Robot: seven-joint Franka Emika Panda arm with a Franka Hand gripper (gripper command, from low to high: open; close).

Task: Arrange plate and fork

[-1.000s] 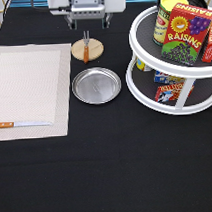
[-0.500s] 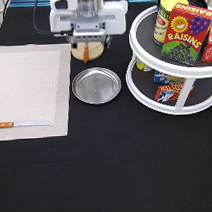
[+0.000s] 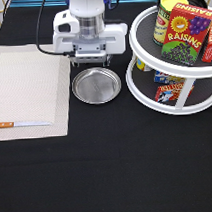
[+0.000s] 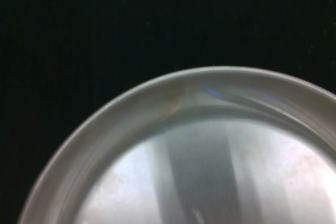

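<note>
The plate [image 3: 96, 85] is a round, shiny silver metal dish with a raised rim [image 4: 105, 120], lying flat and upright on the black tabletop, nearer its far edge than its near edge and about midway across. Its bowl is bare. The fork cannot be seen.

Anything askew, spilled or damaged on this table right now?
Nothing stands out. The plate sits flat on the black table, the gripper hangs over its upper rim, and the knife lies flat on the placemat.
</note>
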